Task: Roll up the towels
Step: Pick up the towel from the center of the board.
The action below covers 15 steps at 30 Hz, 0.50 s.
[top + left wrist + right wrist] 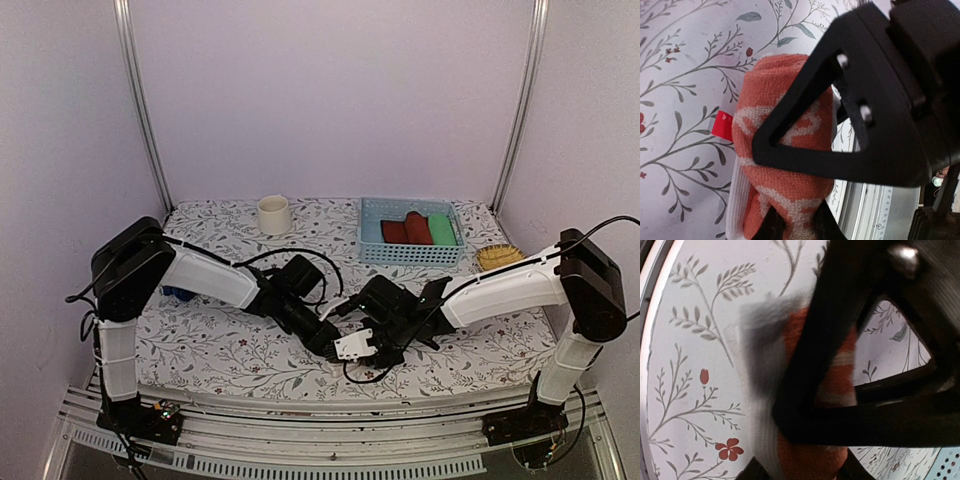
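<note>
The orange-salmon towel [355,346] with white shapes lies as a loose roll near the table's front edge, its white underside showing. My left gripper [335,345] comes in from the left and is shut on one end of the roll [785,195], which bulges between the fingers of that gripper [796,222]. My right gripper [372,345] meets it from the right. In the right wrist view the towel [812,460] fills the gap in the right gripper [802,470]. Each gripper's black frame crosses the other's view. A corner of the blue towel [178,293] peeks out behind my left arm.
A light blue basket [410,255] at the back holds a red roll [415,228] and a green roll [441,228]. A white cup [273,214] stands at the back centre, and a yellow round object [498,257] lies by the basket. The table's front rail runs just below the grippers.
</note>
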Tool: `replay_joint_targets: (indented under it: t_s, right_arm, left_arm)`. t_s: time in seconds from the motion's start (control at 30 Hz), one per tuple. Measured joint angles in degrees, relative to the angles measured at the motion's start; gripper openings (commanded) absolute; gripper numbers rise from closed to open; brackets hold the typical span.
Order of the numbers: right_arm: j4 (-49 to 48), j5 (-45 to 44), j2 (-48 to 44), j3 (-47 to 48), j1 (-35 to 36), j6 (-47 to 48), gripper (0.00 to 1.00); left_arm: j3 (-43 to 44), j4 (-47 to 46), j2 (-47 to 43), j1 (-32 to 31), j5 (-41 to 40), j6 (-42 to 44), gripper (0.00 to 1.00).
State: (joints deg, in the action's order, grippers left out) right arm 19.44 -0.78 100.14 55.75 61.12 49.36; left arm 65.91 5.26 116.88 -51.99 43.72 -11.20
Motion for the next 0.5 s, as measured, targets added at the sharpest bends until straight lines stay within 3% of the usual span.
replay_joint_targets:
  t_s: [0.17,0.3,0.5]
  right_arm:
    - [-1.31,-1.03,0.48,0.04,0.02,0.57,0.15]
    - [-1.16,-0.94,0.39,0.31,0.02,0.37,0.14]
    - [4.42,1.57,-0.26,2.62,-0.94,-0.79,0.13]
  left_arm:
    - [-0.07,1.01,-0.76,0.50,-1.38,0.02,0.40]
    - [-0.70,3.91,-3.93,0.66,-6.14,0.46,0.47]
    - [-2.16,9.86,-12.61,3.98,-14.86,0.50,0.48]
